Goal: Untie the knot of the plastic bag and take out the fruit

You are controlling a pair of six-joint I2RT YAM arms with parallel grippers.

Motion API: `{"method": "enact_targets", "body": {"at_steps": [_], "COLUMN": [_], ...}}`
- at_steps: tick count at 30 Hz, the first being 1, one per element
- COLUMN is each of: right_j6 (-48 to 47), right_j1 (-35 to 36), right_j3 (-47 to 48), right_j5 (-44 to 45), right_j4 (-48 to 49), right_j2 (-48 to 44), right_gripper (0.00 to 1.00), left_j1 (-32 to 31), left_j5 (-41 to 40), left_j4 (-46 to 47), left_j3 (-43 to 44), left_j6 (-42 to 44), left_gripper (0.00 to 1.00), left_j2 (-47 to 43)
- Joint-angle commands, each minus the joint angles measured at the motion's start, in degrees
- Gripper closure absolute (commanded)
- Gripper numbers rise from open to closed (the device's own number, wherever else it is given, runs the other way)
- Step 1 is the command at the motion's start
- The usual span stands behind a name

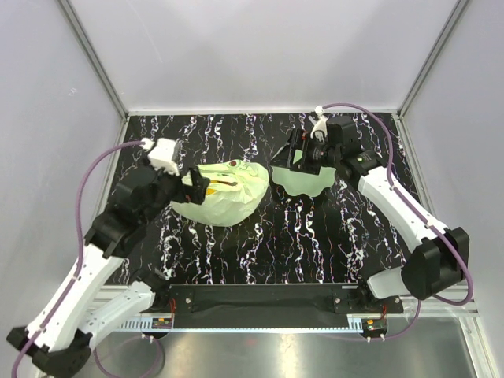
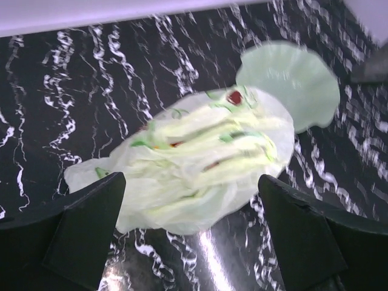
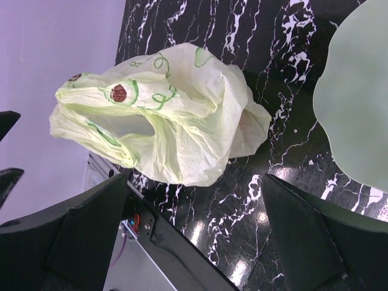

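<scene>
Seemingly at the untying step, with plastic bag (image 1: 224,195) crumpled on worktop (image 1: 315,244) just beside green wavy dish (image 1: 299,183), knot and fruit not discernible. With left fingers (image 2: 91,224) spread empty at bag's edge, right fingers (image 3: 85,236) spread empty above dish. Next, probably: locate and pinch handles.

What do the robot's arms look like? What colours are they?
The left arm and right arm both have smooth white shells with chunky black joints. A purple cable loops along the left arm, and a second purple cable along the right. The left tool and right tool are black, each with two wedge-shaped fingers. No markings show.
</scene>
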Motion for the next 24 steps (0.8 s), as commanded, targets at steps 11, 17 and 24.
{"method": "enact_targets", "body": {"at_steps": [11, 17, 24], "right_j6": [-2.68, -3.21, -2.50], "right_j1": [1.14, 1.14, 1.06], "right_j3": [0.81, 0.37, -0.86], "right_j5": [1.16, 1.16, 0.81], "right_j4": [-2.54, -2.90, -2.02], "right_j2": [0.20, 0.72, 0.72], "right_gripper": [0.00, 0.00, 0.00], "left_j1": [-14.44, -27.89, -29.50], "left_j5": [-9.26, -21.22, -25.88], "left_j4": [-10.37, -13.10, -10.64], "left_j3": [11.41, 9.13, 7.72], "left_j6": [8.95, 18.18, 28.20], "left_gripper": [0.01, 0.01, 0.01], "left_j2": [13.64, 15.22, 19.70]}}
